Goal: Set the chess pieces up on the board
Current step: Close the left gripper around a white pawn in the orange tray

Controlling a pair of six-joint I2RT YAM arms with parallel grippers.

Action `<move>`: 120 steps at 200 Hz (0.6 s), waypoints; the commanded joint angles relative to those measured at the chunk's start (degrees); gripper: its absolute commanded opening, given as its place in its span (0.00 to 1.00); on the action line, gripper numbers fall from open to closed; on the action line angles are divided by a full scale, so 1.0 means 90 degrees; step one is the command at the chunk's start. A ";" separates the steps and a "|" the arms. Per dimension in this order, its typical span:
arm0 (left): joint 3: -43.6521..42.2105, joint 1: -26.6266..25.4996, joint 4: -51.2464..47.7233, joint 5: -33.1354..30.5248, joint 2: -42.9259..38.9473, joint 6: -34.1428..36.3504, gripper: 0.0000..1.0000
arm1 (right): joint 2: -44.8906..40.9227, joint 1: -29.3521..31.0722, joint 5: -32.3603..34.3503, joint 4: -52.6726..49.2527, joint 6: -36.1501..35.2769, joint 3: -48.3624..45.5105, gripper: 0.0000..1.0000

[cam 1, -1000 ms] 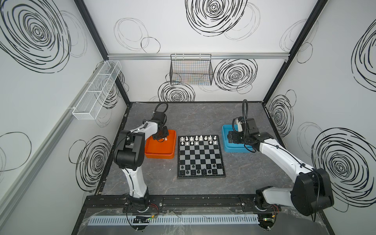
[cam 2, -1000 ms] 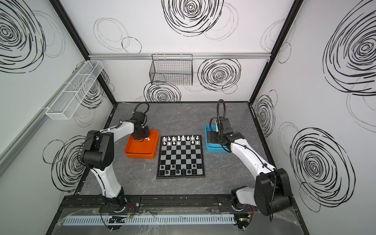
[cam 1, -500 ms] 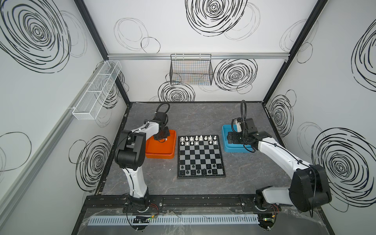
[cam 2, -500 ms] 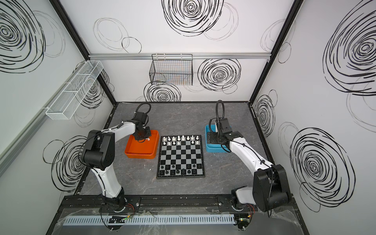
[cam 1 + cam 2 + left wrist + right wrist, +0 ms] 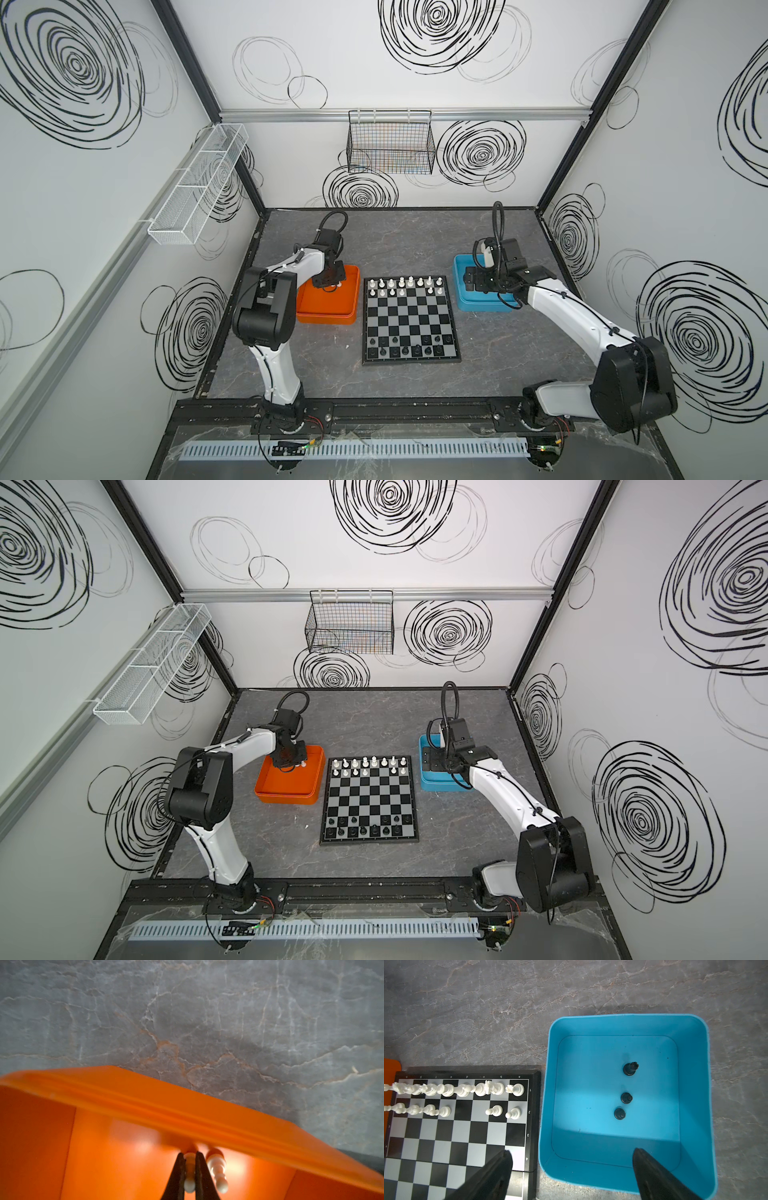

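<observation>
The board (image 5: 409,320) lies mid-table, with white chess pieces (image 5: 401,283) on its two far rows and black ones (image 5: 405,351) on the two near rows. My left gripper (image 5: 190,1159) is down inside the orange tray (image 5: 324,309), shut on a small white piece (image 5: 189,1184). A second white piece (image 5: 217,1169) stands right beside it. My right gripper (image 5: 571,1151) hangs open over the near wall of the blue tray (image 5: 691,1084), nothing between its fingers. Three black pieces (image 5: 626,1097) stand on that tray's floor.
The orange tray (image 5: 286,791) sits left of the board (image 5: 369,800) and the blue tray (image 5: 432,785) right of it, both close to its far corners. A black wire basket (image 5: 390,145) hangs on the back wall and a white mesh rack (image 5: 199,187) on the left wall.
My left gripper has closed on the white piece in the orange tray. The right arm has shifted only slightly over the blue tray, still open.
</observation>
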 commanded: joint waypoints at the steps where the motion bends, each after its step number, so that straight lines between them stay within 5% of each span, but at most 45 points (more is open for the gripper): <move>1: -0.0106 -0.0043 -0.0352 -0.0141 -0.0605 0.0194 0.09 | -0.0004 -0.0027 -0.0009 -0.0222 -0.0058 0.0233 0.95; 62: 0.0147 -0.0500 -0.0950 -0.0163 -0.1543 0.0264 0.11 | -0.0091 -0.0024 -0.0098 -0.0291 -0.0047 0.0320 0.95; 120: 0.0747 -0.2073 -0.0906 -0.0024 -0.1108 -0.0257 0.12 | -0.0273 -0.0027 0.0003 -0.0310 0.0022 0.0191 0.95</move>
